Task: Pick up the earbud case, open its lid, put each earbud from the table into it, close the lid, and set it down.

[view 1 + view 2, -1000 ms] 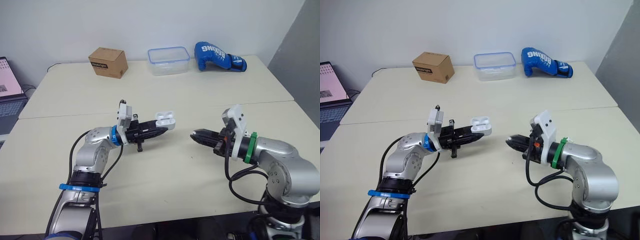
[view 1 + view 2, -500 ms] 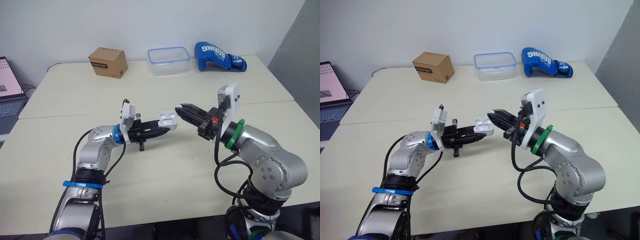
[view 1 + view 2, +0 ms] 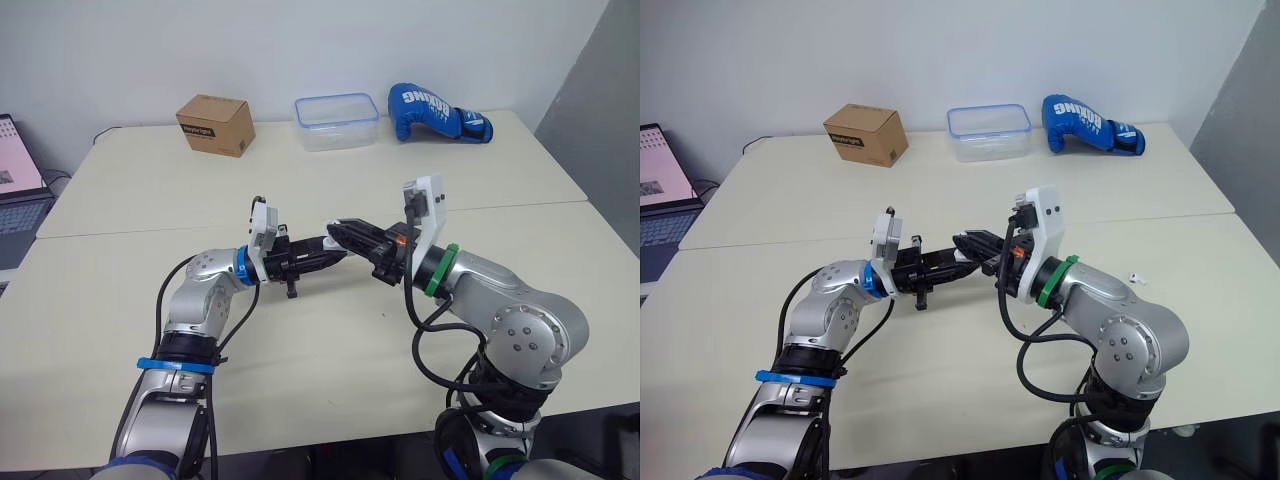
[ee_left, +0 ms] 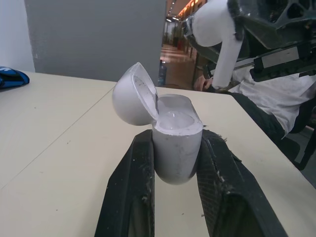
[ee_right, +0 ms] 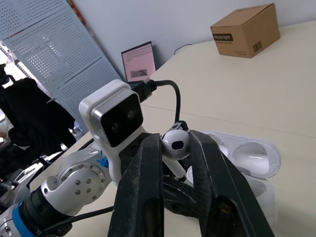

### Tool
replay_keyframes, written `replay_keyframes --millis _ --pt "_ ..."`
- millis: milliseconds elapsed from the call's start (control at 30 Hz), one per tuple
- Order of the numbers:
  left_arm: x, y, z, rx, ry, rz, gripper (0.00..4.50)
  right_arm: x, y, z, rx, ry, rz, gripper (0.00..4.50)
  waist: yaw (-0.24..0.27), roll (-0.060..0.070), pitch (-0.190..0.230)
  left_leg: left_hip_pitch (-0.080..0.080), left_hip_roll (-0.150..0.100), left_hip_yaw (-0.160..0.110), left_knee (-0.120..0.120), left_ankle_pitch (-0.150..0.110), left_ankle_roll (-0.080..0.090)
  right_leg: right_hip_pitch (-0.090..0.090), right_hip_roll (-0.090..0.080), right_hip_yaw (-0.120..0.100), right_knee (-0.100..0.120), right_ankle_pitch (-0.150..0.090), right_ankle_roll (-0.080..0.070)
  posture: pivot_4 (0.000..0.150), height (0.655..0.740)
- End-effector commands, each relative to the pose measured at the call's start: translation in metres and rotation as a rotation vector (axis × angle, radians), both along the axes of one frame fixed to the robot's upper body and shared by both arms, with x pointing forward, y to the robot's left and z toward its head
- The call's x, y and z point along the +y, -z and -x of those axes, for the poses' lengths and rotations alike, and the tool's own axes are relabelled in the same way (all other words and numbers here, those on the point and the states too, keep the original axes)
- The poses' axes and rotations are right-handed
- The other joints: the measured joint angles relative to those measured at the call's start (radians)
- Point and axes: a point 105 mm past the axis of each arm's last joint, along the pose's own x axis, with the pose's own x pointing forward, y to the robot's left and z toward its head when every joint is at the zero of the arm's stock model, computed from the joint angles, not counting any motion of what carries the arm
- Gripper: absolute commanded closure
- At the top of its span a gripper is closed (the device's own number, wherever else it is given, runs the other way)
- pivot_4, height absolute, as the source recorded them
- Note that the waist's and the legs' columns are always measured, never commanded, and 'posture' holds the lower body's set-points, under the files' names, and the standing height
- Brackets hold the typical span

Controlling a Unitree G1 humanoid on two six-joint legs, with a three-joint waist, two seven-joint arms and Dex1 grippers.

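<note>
Left wrist view: the left gripper [image 4: 176, 137] clamps the earbud case [image 4: 174, 148] above the table [image 4: 44, 128], lid [image 4: 132, 94] swung open, its sockets seemingly empty. The right gripper [image 5: 174, 139] pinches one earbud [image 5: 176, 144] just above it; a tilted stem could catch the rim and drop. A second earbud [image 3: 1135, 277] lies on the table beside the right arm.

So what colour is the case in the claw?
White. The earbud case shows best in the left wrist view.

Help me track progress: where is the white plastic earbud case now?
The white plastic earbud case, lid open, is held in the left gripper at mid-table, facing the right gripper, which holds a white earbud.
</note>
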Motion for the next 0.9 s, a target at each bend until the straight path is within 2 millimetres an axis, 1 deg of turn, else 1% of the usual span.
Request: replay_keyframes --millis 33,200,333,500,633,900 --pt "-0.005 -0.016 0.004 -0.069 0.017 0.012 3.73 0.003 -0.005 0.000 -0.033 0.011 -0.025 4.11 0.000 0.000 0.000 0.000 0.000 0.000 0.000 0.000 0.000 0.000 0.000 0.000 0.000 0.000 0.000 0.150 0.7307" --pt "-0.008 -0.021 0.006 -0.096 0.004 0.018 3.73 0.004 -0.006 -0.003 -0.037 0.043 -0.021 4.11 0.000 0.000 0.000 0.000 0.000 -0.001 0.000 0.000 0.000 0.000 0.000 0.000 0.000 0.000 0.000 0.150 0.7307" --pt "-0.011 -0.023 0.007 -0.107 -0.002 0.022 3.73 0.006 -0.010 -0.005 -0.046 0.057 -0.026 4.11 0.000 0.000 0.000 0.000 0.000 -0.001 0.000 0.000 0.000 0.000 0.000 0.000 0.000 0.000 0.000 0.150 0.7307" --pt "-0.013 -0.024 0.004 -0.124 -0.048 0.022 3.73 0.010 -0.015 -0.005 -0.051 0.071 -0.028 4.11 0.000 0.000 0.000 0.000 0.000 -0.001 0.000 0.000 0.000 0.000 0.000 0.000 0.000 0.000 0.000 0.150 0.7307" --pt "-0.015 -0.028 0.001 -0.126 -0.077 0.037 3.73 0.008 -0.017 -0.006 -0.052 0.107 -0.029 4.11 0.000 0.000 0.000 0.000 0.000 -0.001 0.000 0.000 0.000 0.000 0.000 0.000 0.000 0.000 0.000 0.150 0.7307" --pt "-0.021 -0.041 -0.002 -0.156 -0.121 0.080 3.73 0.006 -0.013 -0.007 -0.036 0.146 -0.006 4.11 0.000 0.000 0.000 0.000 0.000 -0.001 0.000 0.000 0.000 0.000 0.000 0.000 0.000 0.000 0.000 0.150 0.7307"
